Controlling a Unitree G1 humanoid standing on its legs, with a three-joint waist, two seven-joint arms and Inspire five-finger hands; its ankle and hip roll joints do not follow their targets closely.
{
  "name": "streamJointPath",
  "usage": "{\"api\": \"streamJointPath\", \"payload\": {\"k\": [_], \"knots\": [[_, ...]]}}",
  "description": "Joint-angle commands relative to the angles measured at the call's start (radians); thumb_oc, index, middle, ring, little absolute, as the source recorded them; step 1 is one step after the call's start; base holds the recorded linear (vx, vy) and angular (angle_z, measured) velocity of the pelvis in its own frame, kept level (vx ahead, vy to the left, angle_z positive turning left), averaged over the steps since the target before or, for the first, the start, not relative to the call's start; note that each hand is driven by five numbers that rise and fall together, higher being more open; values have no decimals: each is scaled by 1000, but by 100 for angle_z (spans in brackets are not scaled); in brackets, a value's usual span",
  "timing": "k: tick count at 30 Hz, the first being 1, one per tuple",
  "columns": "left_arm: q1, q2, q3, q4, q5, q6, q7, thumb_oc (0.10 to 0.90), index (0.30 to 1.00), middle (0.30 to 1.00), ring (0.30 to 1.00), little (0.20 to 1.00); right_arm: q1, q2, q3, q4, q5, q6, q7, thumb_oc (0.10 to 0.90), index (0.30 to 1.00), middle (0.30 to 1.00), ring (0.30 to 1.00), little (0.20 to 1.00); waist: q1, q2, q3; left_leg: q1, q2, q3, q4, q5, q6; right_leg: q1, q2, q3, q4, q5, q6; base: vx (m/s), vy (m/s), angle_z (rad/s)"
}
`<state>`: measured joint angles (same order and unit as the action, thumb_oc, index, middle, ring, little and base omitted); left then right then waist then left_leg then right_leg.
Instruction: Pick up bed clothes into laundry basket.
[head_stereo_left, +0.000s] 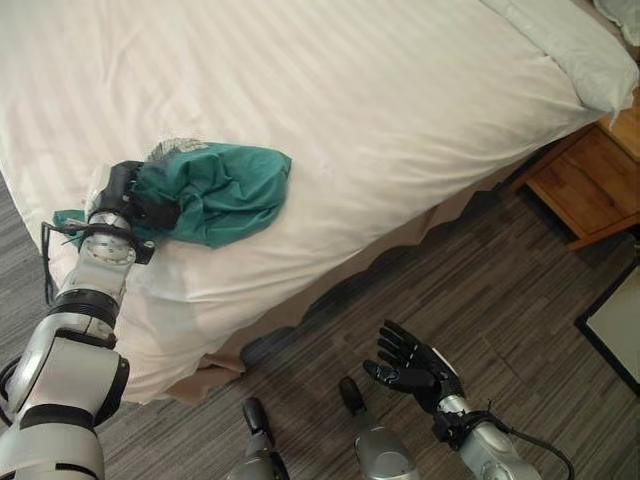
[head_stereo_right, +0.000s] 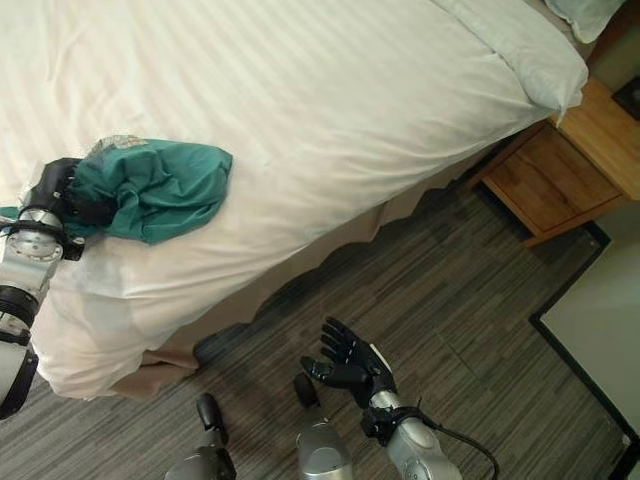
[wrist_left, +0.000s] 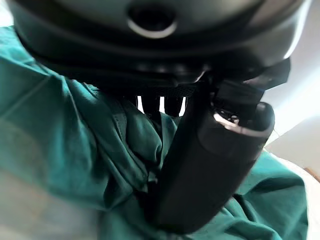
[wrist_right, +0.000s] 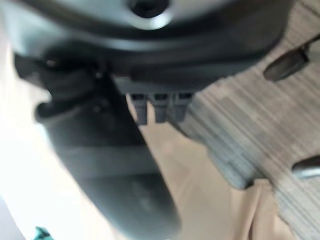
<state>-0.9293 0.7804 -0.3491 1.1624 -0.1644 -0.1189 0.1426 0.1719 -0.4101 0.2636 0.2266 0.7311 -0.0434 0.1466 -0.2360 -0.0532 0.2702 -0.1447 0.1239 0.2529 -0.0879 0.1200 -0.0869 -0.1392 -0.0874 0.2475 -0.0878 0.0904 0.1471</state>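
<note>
White bed (head_stereo_left: 380, 90); left robot hand (head_stereo_left: 135, 195) closing on green garment (head_stereo_left: 225, 190); nightstand (head_stereo_left: 585, 185) nearby.

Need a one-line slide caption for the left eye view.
Left hand closes on green garment on white bed; right hand open above floor.

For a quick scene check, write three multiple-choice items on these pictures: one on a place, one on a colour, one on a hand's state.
1. Where is the crumpled cloth?
A. on the floor
B. on the bed, near its edge
C. on the nightstand

2. What colour is the cloth?
A. green
B. red
C. yellow

3. How is the right hand?
A. shut on the cloth
B. pressing the bed
C. open, above the floor

Answers: 1 B, it lies on the white cover; 2 A, it is teal green; 3 C, its fingers are spread, while the left hand is closing on the cloth.
</note>
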Motion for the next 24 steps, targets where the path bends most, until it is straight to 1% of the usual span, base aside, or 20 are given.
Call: {"api": "streamJointPath", "payload": {"k": [1, 3, 6, 7, 8, 9, 10, 11, 12, 13, 15, 17, 20, 22, 23, 24], "knots": [[-79, 26, -36, 25, -10, -25, -14, 400, 300, 300, 300, 300, 7, 3, -12, -59, 24, -75, 38, 800, 900, 900, 900, 900, 5, -37, -95, -68, 50, -38, 1, 29, -32, 26, -41, -27, 10, -68, 32, 63, 19, -15], [-111, 31, -44, -3, -34, -35, -8, 400, 300, 300, 300, 300, 9, 1, -7, -59, 27, -70, 47, 800, 900, 900, 900, 900, 9, -20, -106, -59, 43, -43, 1, 24, -32, 41, -47, -34, 10, -77, 31, 69, 3, -6], [-155, 44, -60, -92, -114, -64, 1, 400, 300, 300, 300, 300, 12, -12, 0, -60, 17, -56, 62, 800, 900, 900, 900, 900, 15, 7, -127, -36, 25, -54, 1, 12, -30, 75, -62, -50, 9, -92, 33, 120, -11, 2], [-187, 52, -72, -165, -187, -89, 2, 400, 300, 300, 300, 300, 9, -13, -1, -56, 15, -52, 67, 800, 900, 900, 900, 900, 21, 27, -142, -24, 19, -59, 1, 9, -31, 93, -66, -60, 8, -97, 32, 115, -49, 8], [-206, 59, -84, -198, -218, -102, 1, 400, 300, 300, 300, 300, 5, -12, -2, -50, 16, -50, 70, 800, 900, 900, 900, 900, 26, 40, -153, -22, 20, -60, 1, 12, -32, 97, -64, -64, 7, -94, 31, 110, -52, 17], [-216, 68, -92, -217, -239, -110, -2, 400, 300, 300, 300, 300, 3, -11, -6, -44, 13, -50, 70, 800, 900, 900, 900, 900, 29, 47, -161, -16, 17, -62, 1, 10, -32, 106, -65, -68, 7, -97, 30, 47, -27, 30], [-217, 68, -93, -217, -240, -110, -3, 400, 300, 300, 300, 300, 3, -10, -6, -44, 13, -50, 70, 800, 900, 900, 900, 900, 28, 47, -160, -15, 16, -63, 1, 9, -32, 107, -66, -69, 7, -97, 30, 71, -27, 28], [-245, 84, -106, -260, -262, -124, 4, 400, 300, 300, 300, 300, 1, -11, -11, -41, 12, -51, 68, 800, 900, 900, 900, 900, 31, 54, -168, -2, 10, -67, 1, 3, -31, 123, -70, -77, 7, -106, 31, 61, -34, 24], [-269, 94, -119, -289, -284, -135, 10, 400, 300, 300, 300, 300, -4, -11, -16, -38, 13, -52, 66, 800, 900, 900, 900, 900, 36, 67, -179, 0, 12, -69, 1, 7, -32, 127, -68, -80, 8, -103, 30, 82, -53, 20], [-282, 99, -122, -316, -329, -149, 6, 400, 300, 300, 300, 300, -9, -8, -21, -33, 15, -53, 64, 800, 900, 900, 900, 900, 40, 76, -188, 8, 10, -71, 1, 7, -33, 138, -69, -86, 8, -107, 30, 64, -47, 19], [-294, 100, -124, -335, -385, -161, -3, 400, 300, 300, 300, 300, -16, -7, -30, -23, 16, -54, 60, 800, 900, 900, 900, 900, 42, 91, -202, 26, 9, -73, 1, 6, -34, 158, -70, -95, 10, -114, 27, 64, -44, 8], [-335, 108, -138, -367, -411, -180, 9, 400, 300, 300, 300, 300, -21, -6, -45, -13, 20, -60, 53, 800, 900, 900, 900, 900, 43, 107, -216, 44, 11, -75, 1, 6, -37, 178, -68, -103, 21, -125, 23, 55, -56, 4], [-342, 103, -130, -396, -460, -196, 2, 400, 300, 300, 300, 300, -19, -5, -63, -3, 20, -62, 48, 800, 900, 900, 900, 900, 38, 122, -233, 69, 19, -73, 1, 9, -43, 206, -61, -110, 24, -138, 14, 39, -59, 9], [-341, 105, -130, -433, -459, -205, 3, 400, 300, 300, 300, 300, -14, -8, -68, -1, 17, -63, 46, 800, 900, 900, 900, 900, 33, 125, -240, 97, 27, -68, 8, 15, -45, 222, -51, -105, 21, -141, 6, 28, -86, 5], [-338, 103, -127, -466, -464, -217, 2, 400, 300, 300, 300, 300, -20, -11, -69, -4, 19, -65, 45, 800, 900, 900, 900, 900, 27, 119, -237, 95, 36, -65, 68, 6, -47, 222, -48, -98, 26, -140, 0, -31, -125, -3], [-327, 96, -111, -500, -475, -225, 1, 400, 300, 300, 300, 300, -31, -20, -69, -4, 19, -69, 44, 800, 900, 900, 900, 900, 22, 107, -223, 65, 45, -79, 184, -34, -51, 220, -42, -82, 36, -140, -10, -46, -99, -11]]}}
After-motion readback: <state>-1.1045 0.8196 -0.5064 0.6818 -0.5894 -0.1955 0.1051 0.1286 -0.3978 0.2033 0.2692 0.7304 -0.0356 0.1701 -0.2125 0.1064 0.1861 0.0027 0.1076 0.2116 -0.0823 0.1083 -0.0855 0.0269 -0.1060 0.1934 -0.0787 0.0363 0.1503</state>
